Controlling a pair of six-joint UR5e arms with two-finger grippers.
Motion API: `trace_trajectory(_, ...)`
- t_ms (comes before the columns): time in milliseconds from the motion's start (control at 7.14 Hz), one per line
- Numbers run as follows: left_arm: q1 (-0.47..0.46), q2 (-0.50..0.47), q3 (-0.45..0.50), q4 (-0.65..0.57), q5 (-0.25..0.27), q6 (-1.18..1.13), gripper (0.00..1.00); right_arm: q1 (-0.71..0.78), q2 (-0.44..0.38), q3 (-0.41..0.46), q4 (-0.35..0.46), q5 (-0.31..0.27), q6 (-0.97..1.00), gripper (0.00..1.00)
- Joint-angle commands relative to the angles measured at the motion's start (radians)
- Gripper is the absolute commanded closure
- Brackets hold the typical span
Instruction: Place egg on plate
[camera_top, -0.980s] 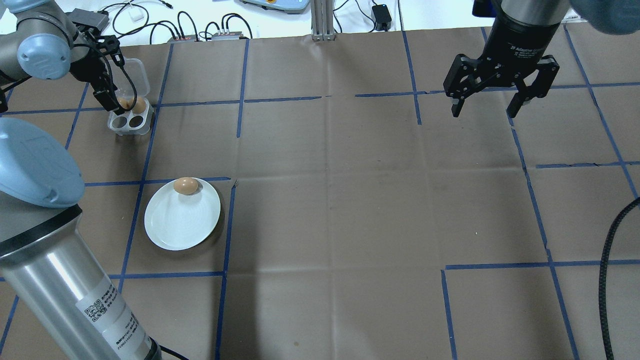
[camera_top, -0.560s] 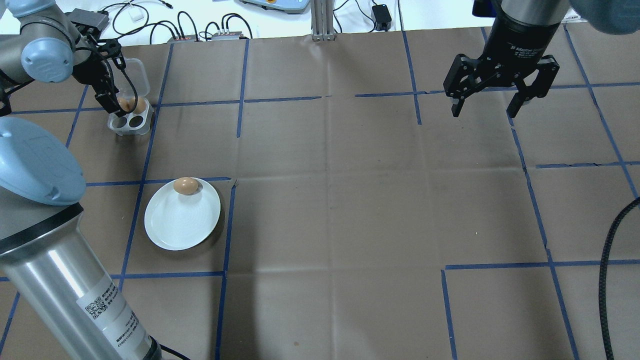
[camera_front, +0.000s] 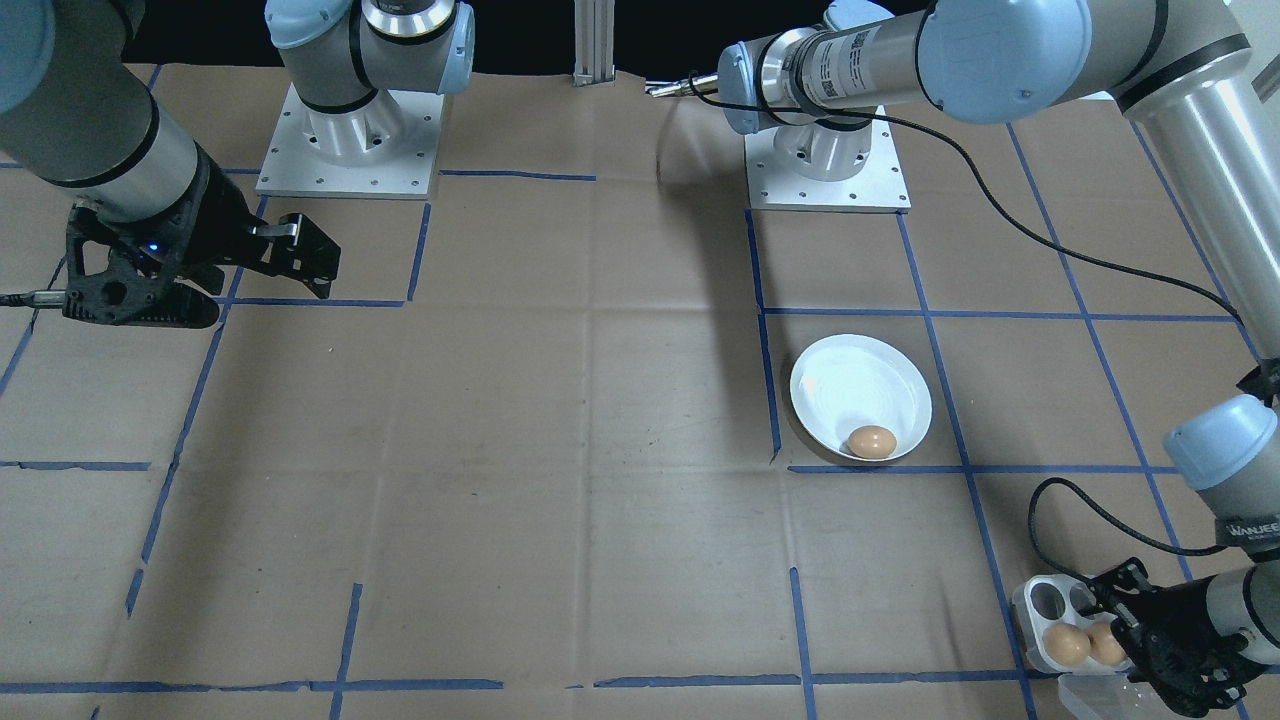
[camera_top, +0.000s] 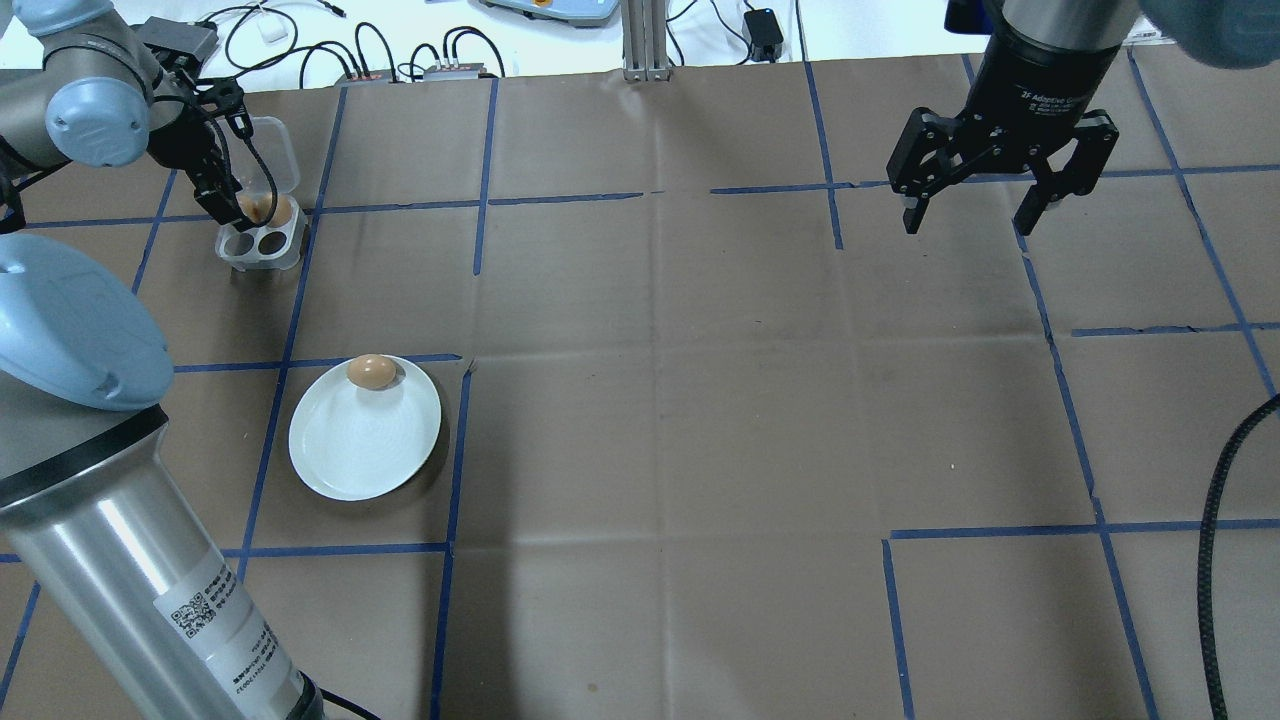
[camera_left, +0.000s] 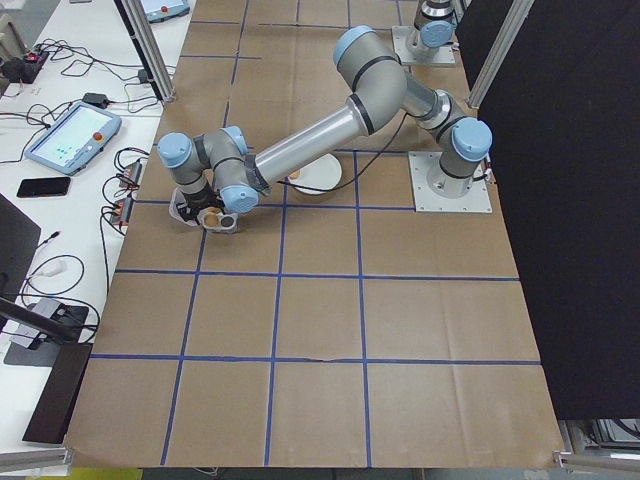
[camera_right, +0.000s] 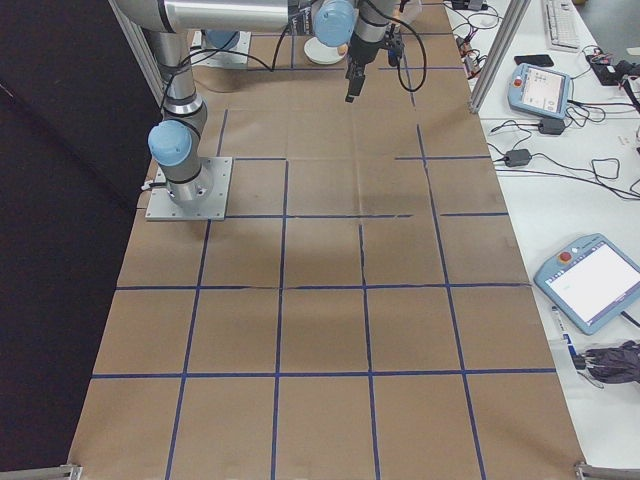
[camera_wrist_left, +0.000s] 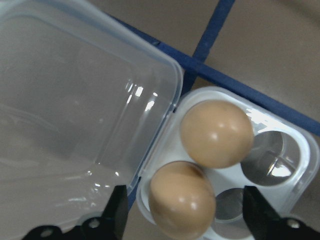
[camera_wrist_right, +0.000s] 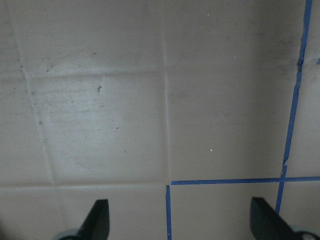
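Note:
The round white plate (camera_top: 365, 440) (camera_front: 850, 390) lies left of centre with one brown egg (camera_top: 372, 372) (camera_front: 871, 441) on its far rim area. Farther back, a small white egg tray (camera_top: 262, 248) (camera_wrist_left: 306, 172) holds two brown eggs (camera_wrist_left: 216, 133) (camera_wrist_left: 182, 200). My left gripper (camera_top: 235, 200) (camera_wrist_left: 185, 215) (camera_front: 1165, 640) hangs open just over the tray. In the left wrist view its fingertips stand either side of the nearer egg without touching it. My right gripper (camera_top: 968, 225) (camera_front: 235, 285) (camera_wrist_right: 181, 222) is open over bare table, holding nothing.
The tray's clear hinged lid (camera_wrist_left: 75, 100) lies open behind it. Cables and small boxes (camera_top: 400, 60) sit beyond the table's far edge. Blue tape lines (camera_top: 480, 200) cross the brown table cover. The left arm's big links (camera_top: 80, 330) overhang the near left corner.
The left gripper has moved slightly lower over the tray, and one finger now partly covers the left egg. The right arm, plate and egg on it have not moved.

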Motion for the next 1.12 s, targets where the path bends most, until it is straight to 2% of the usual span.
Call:
trace_trajectory(0, 0.0, 0.0, 0.0, 0.006, 0.0, 0.0, 0.36, 0.0, 0.0, 0.001, 0.0, 0.0, 0.0, 0.0)
trace_trajectory(280, 0.0, 0.0, 0.0, 0.012, 0.0, 0.0, 0.53, 0.0, 0.0, 0.0, 0.0, 0.0, 0.0, 0.0)
trace_trajectory(420, 0.001, 0.0, 0.0, 0.014, 0.0, 0.0, 0.59, 0.0, 0.0, 0.001, 0.0, 0.0, 0.0, 0.0)
trace_trajectory(700, 0.0, 0.0, 0.002, 0.018, 0.0, -0.001, 0.66, 0.0, 0.0, 0.001, 0.0, 0.0, 0.0, 0.0)
trace_trajectory(980, -0.002, 0.02, 0.003, 0.02, 0.002, -0.007, 0.68, 0.0, 0.0, 0.001, 0.0, 0.0, 0.0, 0.0)
